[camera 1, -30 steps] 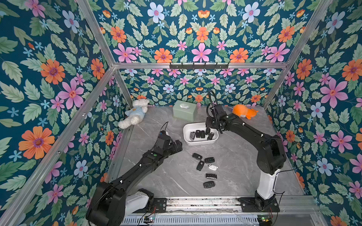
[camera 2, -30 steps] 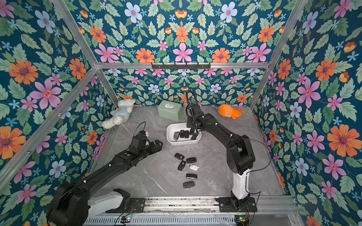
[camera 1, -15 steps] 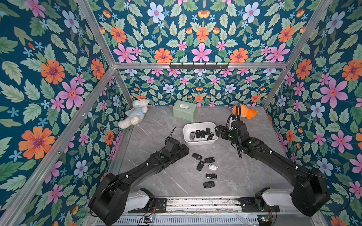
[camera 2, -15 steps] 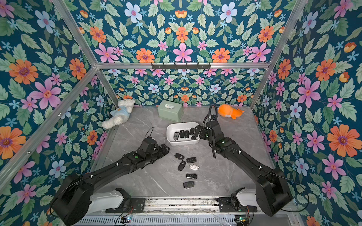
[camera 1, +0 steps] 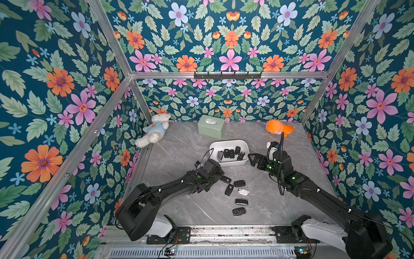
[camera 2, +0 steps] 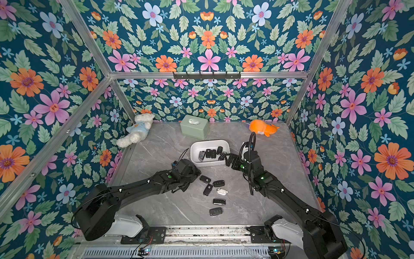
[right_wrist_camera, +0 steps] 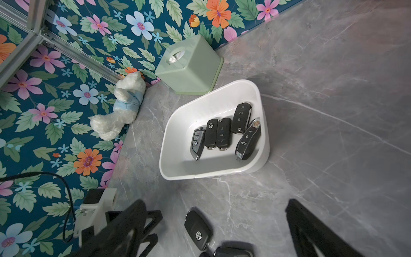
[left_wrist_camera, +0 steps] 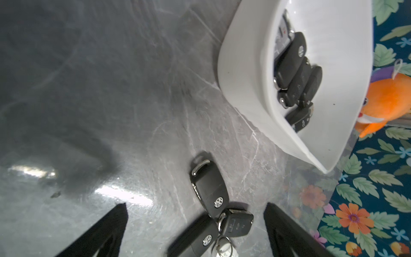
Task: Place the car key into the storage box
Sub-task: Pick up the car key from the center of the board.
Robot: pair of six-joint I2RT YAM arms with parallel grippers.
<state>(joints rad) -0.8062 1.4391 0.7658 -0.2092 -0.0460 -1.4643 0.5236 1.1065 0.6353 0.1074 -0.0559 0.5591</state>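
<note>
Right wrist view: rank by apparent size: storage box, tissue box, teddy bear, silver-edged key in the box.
1. storage box
2. tissue box
3. teddy bear, nearly level with the tissue box, so the order of these two is unsure
4. silver-edged key, clearly smallest

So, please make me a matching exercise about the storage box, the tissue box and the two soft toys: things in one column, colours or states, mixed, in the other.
Things:
1. storage box
2. tissue box
3. teddy bear
4. other soft toy

Colour or state:
A. orange
B. holds five car keys
C. white fur, light blue shirt
D. sage green

Pairs: 1-B, 2-D, 3-C, 4-A
</note>
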